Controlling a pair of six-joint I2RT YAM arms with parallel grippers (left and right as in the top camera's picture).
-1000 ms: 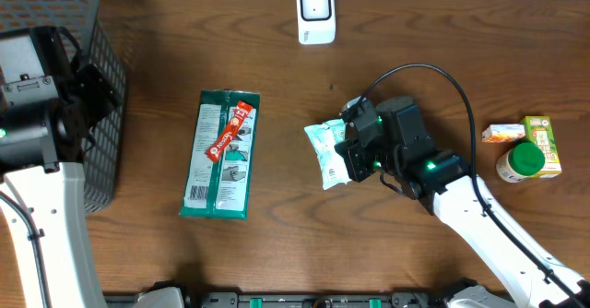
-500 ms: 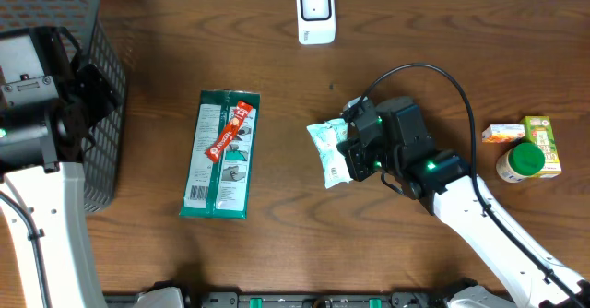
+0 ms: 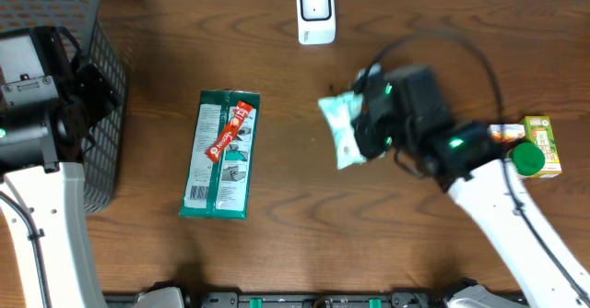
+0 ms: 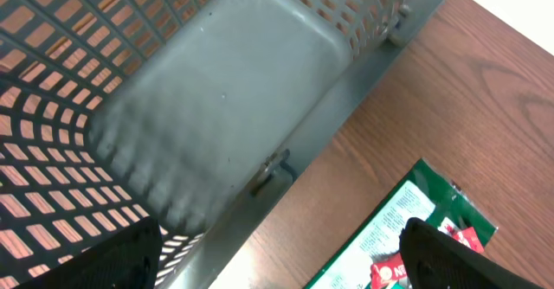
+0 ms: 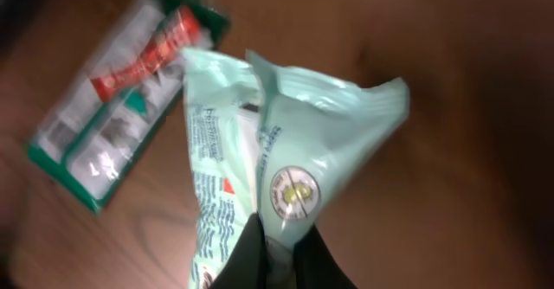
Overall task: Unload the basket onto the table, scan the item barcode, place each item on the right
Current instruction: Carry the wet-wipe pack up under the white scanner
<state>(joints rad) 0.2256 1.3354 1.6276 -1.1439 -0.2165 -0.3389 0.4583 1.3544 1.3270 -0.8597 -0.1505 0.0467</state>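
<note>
A pale mint pouch (image 3: 343, 128) hangs above the table at the right of centre, pinched at one end by my right gripper (image 3: 371, 133). In the right wrist view the pouch (image 5: 290, 142) stands up from the shut fingertips (image 5: 279, 247), with printed text and a round seal facing the camera. The white scanner (image 3: 315, 13) stands at the far edge, beyond the pouch. My left gripper (image 4: 281, 267) is open and holds nothing, hovering by the grey basket (image 4: 216, 90) at the far left.
A green flat pack (image 3: 219, 165) with a red stick (image 3: 229, 130) on it lies left of centre. A juice box (image 3: 541, 145), a green-lidded jar (image 3: 522, 159) and a small orange box (image 3: 502, 133) sit at the right edge. The basket (image 3: 55, 4) fills the far left corner.
My right gripper has carried the pouch up off the table, to the right and toward the far edge, nearer the scanner. The left arm has not moved.
</note>
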